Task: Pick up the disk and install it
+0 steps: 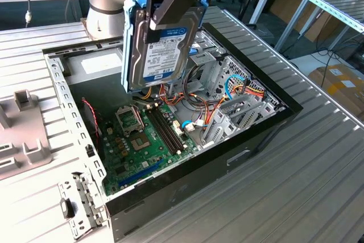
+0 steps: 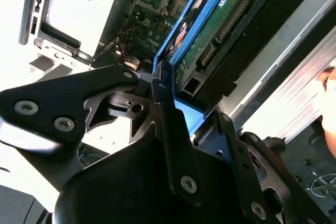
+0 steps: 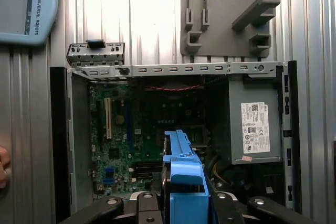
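The black gripper (image 1: 165, 18) clamps the flat dark blue-railed hard disk (image 1: 162, 61) upright. It hangs above the open black computer case (image 1: 227, 160).

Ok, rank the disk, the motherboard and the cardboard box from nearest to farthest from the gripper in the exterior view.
1. The disk: clamped in the gripper, above the open case.
2. The motherboard: on the case floor, below the disk.
3. The cardboard box: off the table, at the exterior view's right.
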